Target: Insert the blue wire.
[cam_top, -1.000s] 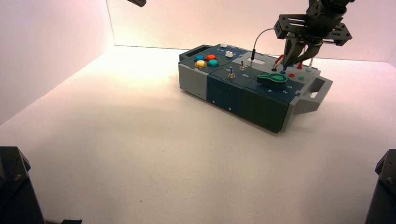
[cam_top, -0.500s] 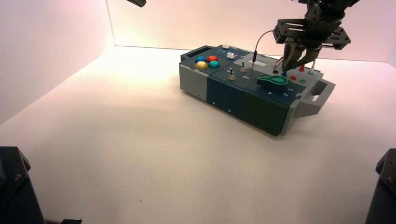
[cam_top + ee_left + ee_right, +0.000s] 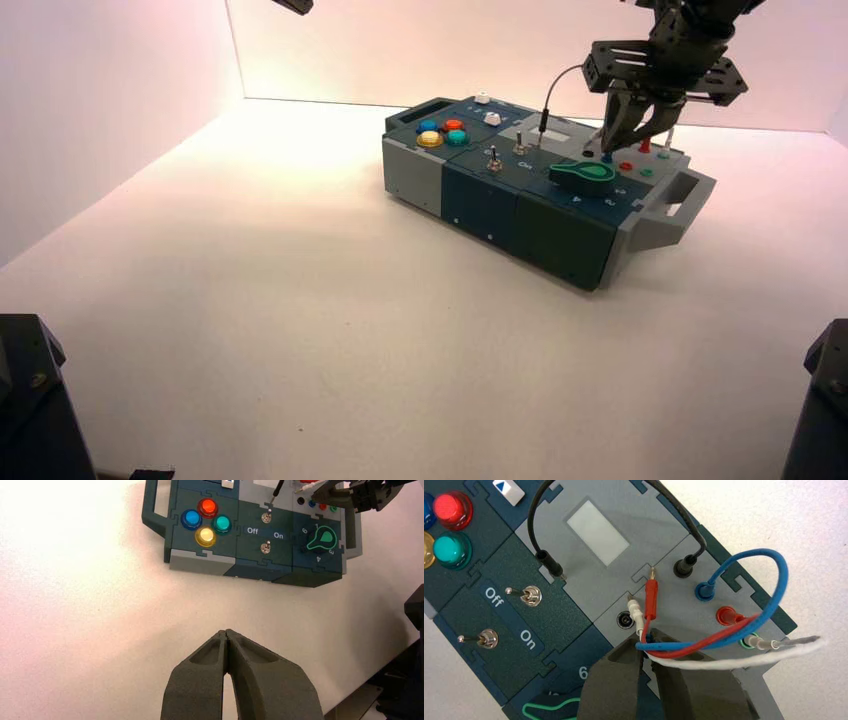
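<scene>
The blue wire (image 3: 769, 587) arches from a blue plug (image 3: 705, 591) seated in the far row of sockets to its other plug, which stands between the tips of my right gripper (image 3: 647, 637). That plug is over the near row, beside an empty black socket (image 3: 625, 620). The jaws stand slightly apart around it, with a narrow gap showing. From above, the right gripper (image 3: 610, 148) hangs over the box's (image 3: 500, 205) right end. The left gripper (image 3: 227, 632) is shut, held high over the table well away from the box.
Red (image 3: 651, 597) and white (image 3: 636, 612) loose plugs lie right by the right gripper's tips, and their wires cross its finger. A black wire (image 3: 536, 515) loops over the grey panel. Two toggle switches (image 3: 529, 595), the green knob (image 3: 585, 172) and coloured buttons (image 3: 442, 131) are nearby.
The right gripper has come down slightly over the sockets. The box has slid a little to the right. The left arm has not moved.
</scene>
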